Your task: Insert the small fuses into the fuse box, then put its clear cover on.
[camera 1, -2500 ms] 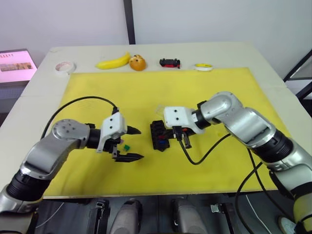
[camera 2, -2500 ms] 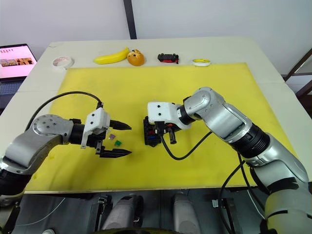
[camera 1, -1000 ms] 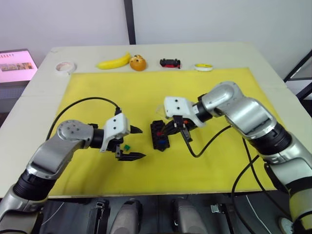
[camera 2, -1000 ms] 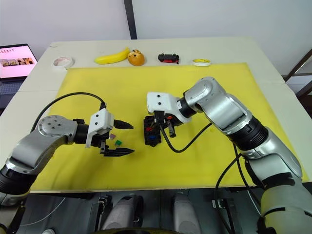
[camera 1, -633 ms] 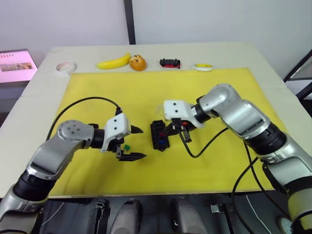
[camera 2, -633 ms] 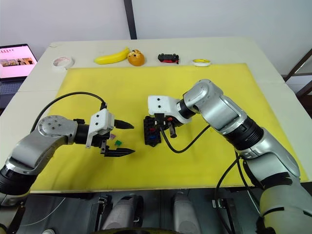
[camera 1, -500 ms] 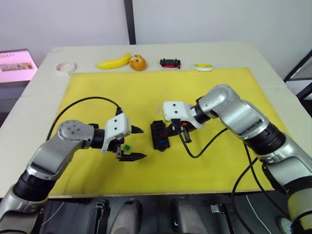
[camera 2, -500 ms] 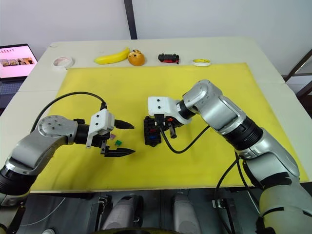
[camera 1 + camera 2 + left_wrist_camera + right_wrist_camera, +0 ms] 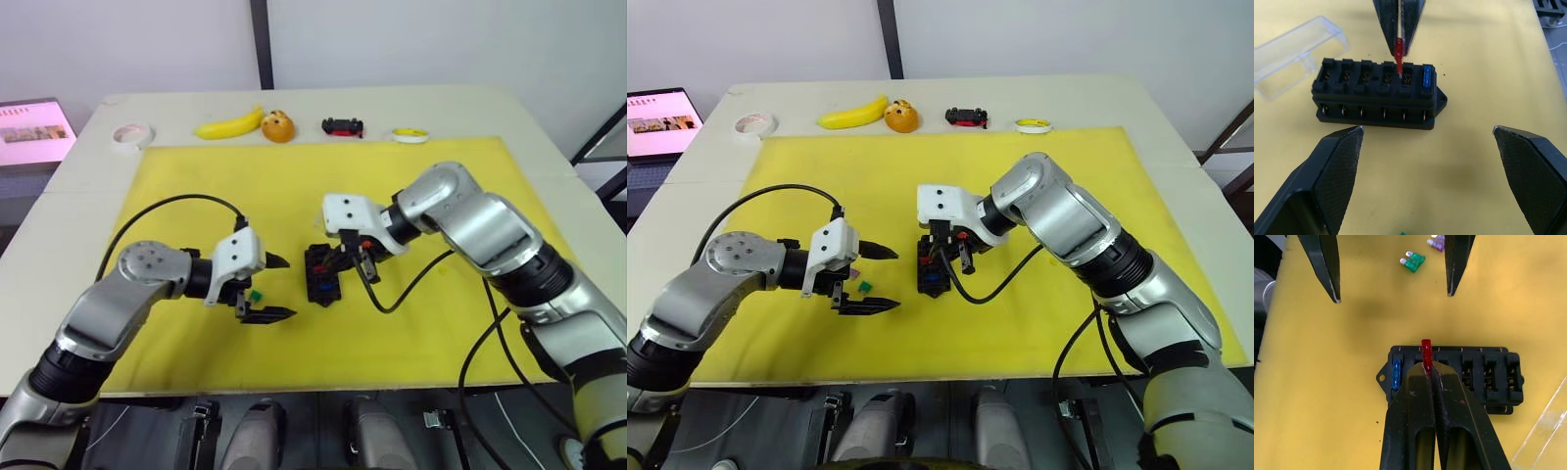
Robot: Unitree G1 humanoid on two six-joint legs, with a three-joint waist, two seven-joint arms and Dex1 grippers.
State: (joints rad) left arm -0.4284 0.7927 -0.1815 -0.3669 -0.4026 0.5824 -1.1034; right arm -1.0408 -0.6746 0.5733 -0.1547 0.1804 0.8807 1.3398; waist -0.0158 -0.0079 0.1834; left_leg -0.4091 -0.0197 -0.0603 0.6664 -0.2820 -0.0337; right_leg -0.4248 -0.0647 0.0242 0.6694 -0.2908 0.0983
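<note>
Fuse box [image 9: 1378, 93] black, mid yellow mat, blue fuse [image 9: 1427, 78] in end slot, R gripper [image 9: 1426, 369] pinching red fuse [image 9: 1425, 352] over next slot, L gripper [image 9: 272, 287] spread wide nearby, clear cover [image 9: 1295, 54] just beside box

Bright, even overhead light — soft shadows, sharp focus, no glare.

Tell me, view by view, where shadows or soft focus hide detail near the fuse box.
Left wrist view: the left gripper looms large and soft-edged, while the fuse box is crisp. Right wrist view: the right gripper covers part of the box's slots. Left eye view: the box is partly hidden by the right gripper.
</note>
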